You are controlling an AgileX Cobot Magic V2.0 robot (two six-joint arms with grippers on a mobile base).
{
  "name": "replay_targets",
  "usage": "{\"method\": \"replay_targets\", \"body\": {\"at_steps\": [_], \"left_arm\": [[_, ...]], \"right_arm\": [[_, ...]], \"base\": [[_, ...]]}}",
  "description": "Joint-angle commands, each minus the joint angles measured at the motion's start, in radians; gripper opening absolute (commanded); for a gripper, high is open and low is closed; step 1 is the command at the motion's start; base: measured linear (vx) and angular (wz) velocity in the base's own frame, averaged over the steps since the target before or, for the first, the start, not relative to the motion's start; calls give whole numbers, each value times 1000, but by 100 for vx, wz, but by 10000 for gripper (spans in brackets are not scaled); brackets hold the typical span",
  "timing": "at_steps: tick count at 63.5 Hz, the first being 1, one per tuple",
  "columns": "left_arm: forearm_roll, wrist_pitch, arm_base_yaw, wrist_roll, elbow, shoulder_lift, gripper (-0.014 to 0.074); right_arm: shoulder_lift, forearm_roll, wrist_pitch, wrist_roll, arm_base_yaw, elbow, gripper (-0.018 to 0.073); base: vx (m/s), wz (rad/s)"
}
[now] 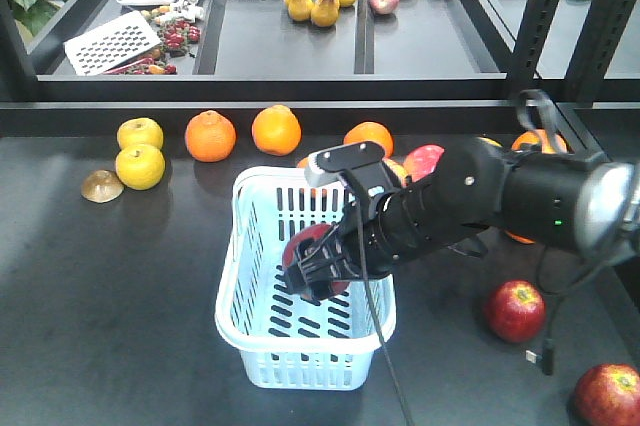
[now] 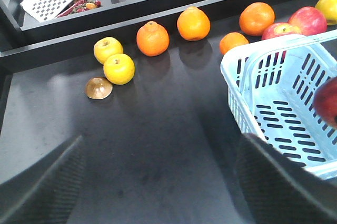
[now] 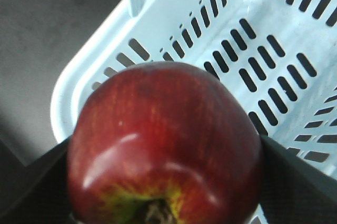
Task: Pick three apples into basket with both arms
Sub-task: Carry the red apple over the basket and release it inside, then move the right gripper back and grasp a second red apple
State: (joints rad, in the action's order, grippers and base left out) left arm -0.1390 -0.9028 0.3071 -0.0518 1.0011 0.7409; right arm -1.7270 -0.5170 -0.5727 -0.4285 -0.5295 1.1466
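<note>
The right gripper (image 1: 322, 274) hangs over the middle of the basket (image 1: 236, 246), rim ringing it with room on each side and slotted floor below — its arm (image 1: 500, 196) reaches in at a steep downward slant, jaws clamped on one dark apple (image 3: 166, 145). A second apple (image 1: 516, 310) and a third apple (image 1: 608, 394) lie on the table (image 1: 120, 296) back beside that arm; the left gripper (image 2: 163, 148) is spread wide over open table, basket just to its right.

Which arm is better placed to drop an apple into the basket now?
Right. The right gripper is shut on a dark red apple over the pale blue basket; the left gripper is open, empty, and off to the basket's side.
</note>
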Motion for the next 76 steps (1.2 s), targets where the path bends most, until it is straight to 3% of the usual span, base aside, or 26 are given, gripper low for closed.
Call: {"method": "replay_targets", "body": {"at_steps": [1, 14, 27, 39, 47, 56, 76], "left_arm": [[-6, 74, -3, -9, 24, -1, 555], [-6, 74, -3, -9, 24, -1, 555], [-6, 74, -3, -9, 24, -1, 555], [-6, 74, -3, -9, 24, -1, 555], [-6, 74, -3, -9, 24, -1, 555], [-6, 74, -3, -9, 24, -1, 555], [-6, 74, -3, -9, 24, -1, 555]], "right_arm": [[37, -9, 25, 0, -1, 34, 556], [38, 1, 20, 2, 1, 35, 725], [43, 25, -25, 22, 1, 35, 720], [104, 197, -166, 166, 46, 35, 712], [173, 344, -269, 273, 113, 35, 706], [201, 462, -301, 318, 224, 35, 704], [78, 517, -275, 299, 494, 35, 665]], "base": [[0, 0], [0, 0], [0, 0], [0, 0], [0, 0], [0, 0], [0, 0]]}}
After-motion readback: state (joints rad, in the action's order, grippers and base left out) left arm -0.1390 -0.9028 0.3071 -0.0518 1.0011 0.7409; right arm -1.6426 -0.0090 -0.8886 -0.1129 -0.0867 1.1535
